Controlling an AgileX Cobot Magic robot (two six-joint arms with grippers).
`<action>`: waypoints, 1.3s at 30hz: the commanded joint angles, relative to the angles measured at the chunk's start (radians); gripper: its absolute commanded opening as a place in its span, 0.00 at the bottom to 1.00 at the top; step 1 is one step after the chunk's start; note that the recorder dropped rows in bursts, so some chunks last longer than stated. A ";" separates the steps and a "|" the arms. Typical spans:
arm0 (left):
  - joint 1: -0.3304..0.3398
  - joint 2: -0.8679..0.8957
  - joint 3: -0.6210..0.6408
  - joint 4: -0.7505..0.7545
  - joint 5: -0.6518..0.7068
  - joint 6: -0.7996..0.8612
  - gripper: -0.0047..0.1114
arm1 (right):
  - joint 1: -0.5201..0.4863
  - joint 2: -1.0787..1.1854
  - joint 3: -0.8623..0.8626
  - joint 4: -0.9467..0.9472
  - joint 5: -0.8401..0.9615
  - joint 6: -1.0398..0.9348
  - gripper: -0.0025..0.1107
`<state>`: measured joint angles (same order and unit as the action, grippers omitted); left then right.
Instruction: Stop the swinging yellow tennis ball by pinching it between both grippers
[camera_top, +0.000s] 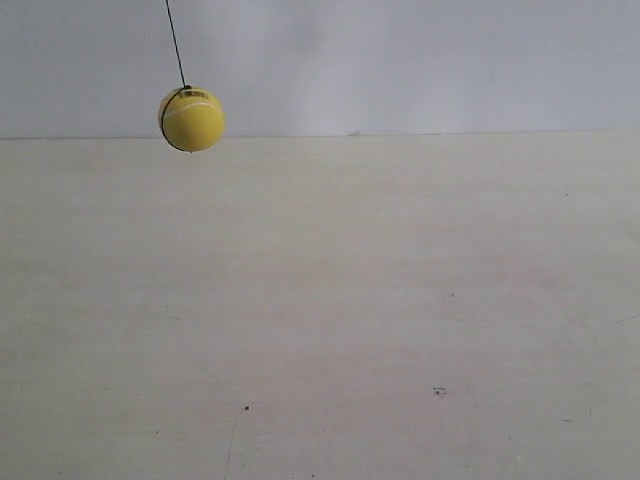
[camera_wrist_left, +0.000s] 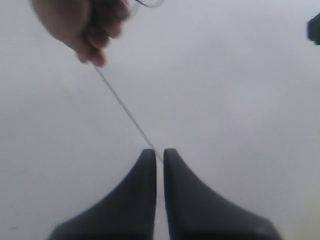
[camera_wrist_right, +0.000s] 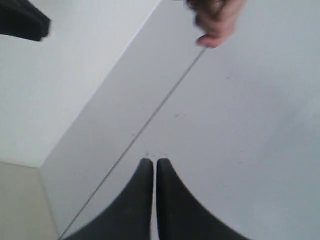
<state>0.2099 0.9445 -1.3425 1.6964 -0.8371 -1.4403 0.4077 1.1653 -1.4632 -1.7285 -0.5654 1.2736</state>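
The yellow tennis ball (camera_top: 191, 119) hangs on a thin black string (camera_top: 175, 42) at the upper left of the exterior view, above the table's far edge. No arm shows in that view. My left gripper (camera_wrist_left: 160, 151) points roughly level with its jaws shut and empty; the string (camera_wrist_left: 125, 107) runs in front of it, from a hand down to the tips. My right gripper (camera_wrist_right: 154, 161) is also shut and empty, and the string (camera_wrist_right: 160, 107) passes beside it. The ball is out of both wrist views.
A person's hand (camera_wrist_left: 82, 25) holds the string's top end, also seen as a hand (camera_wrist_right: 217, 20) in the right wrist view. The pale wooden table (camera_top: 320, 320) fills the exterior view below a white wall (camera_top: 420, 60). A dark object (camera_wrist_right: 22, 21) sits at a corner.
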 joint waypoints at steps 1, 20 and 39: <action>-0.002 -0.145 0.008 0.029 0.221 -0.064 0.08 | -0.009 -0.095 0.005 -0.016 0.136 0.026 0.02; 0.000 -0.640 0.344 -0.015 0.491 -0.030 0.08 | -0.009 -0.624 0.378 -0.016 0.519 -0.088 0.02; 0.000 -0.807 0.599 -0.064 0.453 -0.048 0.08 | -0.009 -0.916 0.662 -0.016 0.487 -0.025 0.02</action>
<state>0.2099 0.1813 -0.7775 1.6451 -0.3840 -1.4782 0.4038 0.2865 -0.8631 -1.7454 -0.0784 1.2453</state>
